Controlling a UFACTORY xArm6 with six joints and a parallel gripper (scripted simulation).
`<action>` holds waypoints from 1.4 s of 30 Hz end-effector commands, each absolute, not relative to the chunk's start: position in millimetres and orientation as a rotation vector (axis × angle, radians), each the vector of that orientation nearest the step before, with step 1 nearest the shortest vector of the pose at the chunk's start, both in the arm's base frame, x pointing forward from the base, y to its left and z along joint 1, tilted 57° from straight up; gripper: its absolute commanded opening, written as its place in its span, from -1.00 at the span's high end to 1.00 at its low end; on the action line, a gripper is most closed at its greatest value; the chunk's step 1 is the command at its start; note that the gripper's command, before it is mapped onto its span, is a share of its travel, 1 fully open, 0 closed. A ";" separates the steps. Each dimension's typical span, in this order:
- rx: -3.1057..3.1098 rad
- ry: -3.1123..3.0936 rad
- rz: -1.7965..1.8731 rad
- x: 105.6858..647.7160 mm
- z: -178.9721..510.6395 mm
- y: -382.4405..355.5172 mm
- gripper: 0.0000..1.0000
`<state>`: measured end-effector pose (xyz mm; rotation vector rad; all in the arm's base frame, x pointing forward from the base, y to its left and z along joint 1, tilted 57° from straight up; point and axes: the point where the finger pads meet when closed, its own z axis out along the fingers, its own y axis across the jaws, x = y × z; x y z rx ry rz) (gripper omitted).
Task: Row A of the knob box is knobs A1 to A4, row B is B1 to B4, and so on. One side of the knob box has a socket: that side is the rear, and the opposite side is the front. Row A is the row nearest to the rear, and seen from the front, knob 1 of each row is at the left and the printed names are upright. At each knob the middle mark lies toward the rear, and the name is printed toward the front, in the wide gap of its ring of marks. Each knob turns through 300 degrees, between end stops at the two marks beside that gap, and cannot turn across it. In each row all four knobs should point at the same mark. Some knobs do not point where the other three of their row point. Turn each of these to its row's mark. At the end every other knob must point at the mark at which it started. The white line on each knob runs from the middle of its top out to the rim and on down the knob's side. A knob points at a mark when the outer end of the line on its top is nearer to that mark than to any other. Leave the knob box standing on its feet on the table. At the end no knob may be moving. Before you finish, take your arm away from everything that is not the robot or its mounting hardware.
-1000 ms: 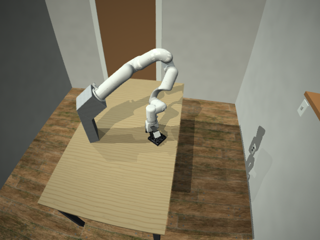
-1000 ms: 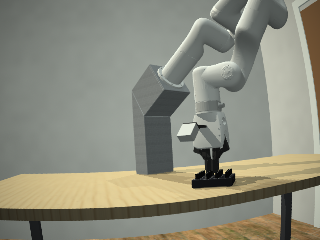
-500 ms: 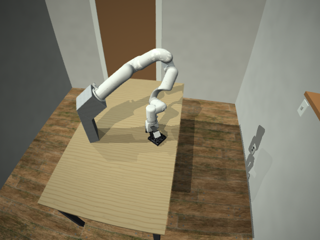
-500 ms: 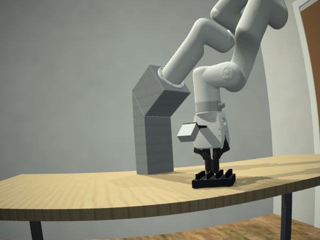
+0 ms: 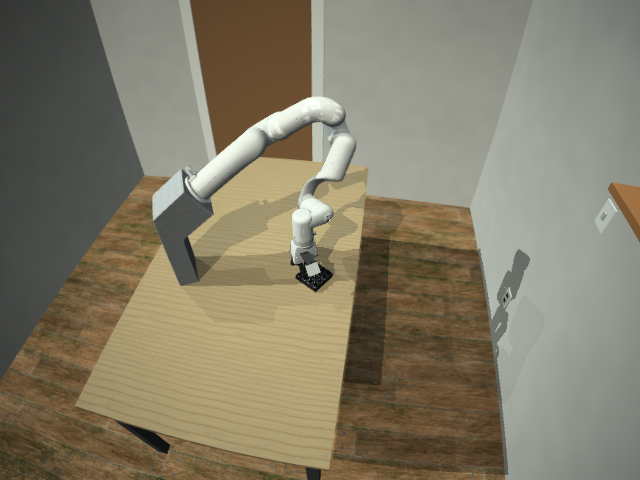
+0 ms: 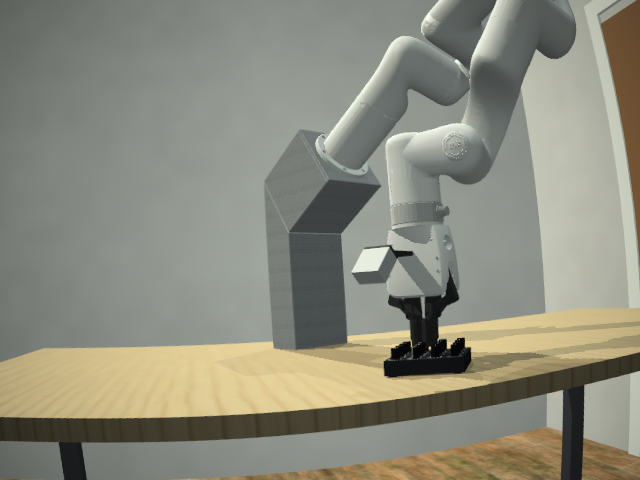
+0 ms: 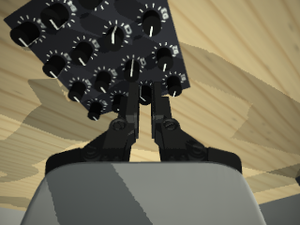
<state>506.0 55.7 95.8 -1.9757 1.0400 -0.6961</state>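
Observation:
The black knob box [image 5: 314, 279] stands on its feet on the wooden table, near the table's right edge. It also shows in the exterior view [image 6: 428, 360] and in the wrist view [image 7: 100, 56], where several black knobs with white lines and rings of marks are visible. My gripper [image 7: 144, 95] points straight down over the box and is shut on one knob [image 7: 145, 90]. In the wrist view that knob is in the line of knobs nearest the camera, second from the right. It and its white line show between the fingers. In the exterior view the gripper's fingers [image 6: 423, 338] reach down among the knobs.
The arm's grey pedestal [image 5: 178, 227] stands on the table to the left of the box and is also visible in the exterior view [image 6: 307, 248]. The table's right edge [image 5: 356, 268] runs close beside the box. A brown door [image 5: 253, 72] is behind the table.

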 end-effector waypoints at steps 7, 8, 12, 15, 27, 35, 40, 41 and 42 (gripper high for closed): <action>-1.901 1.142 -0.635 506.0 96.2 55.4 0.84; -1.887 1.159 -0.624 506.0 96.2 55.4 0.84; -1.824 1.237 -0.574 506.0 96.2 55.4 0.84; -1.769 1.301 -0.532 506.0 96.2 55.4 0.84; -1.564 1.507 -0.382 506.0 96.2 55.4 0.84; -1.421 1.627 -0.283 506.0 96.2 55.4 0.84; -1.371 1.665 -0.249 506.0 96.2 55.4 0.84; -1.371 1.665 -0.249 506.0 96.2 55.4 0.84; -1.361 1.673 -0.243 506.0 96.2 55.4 0.84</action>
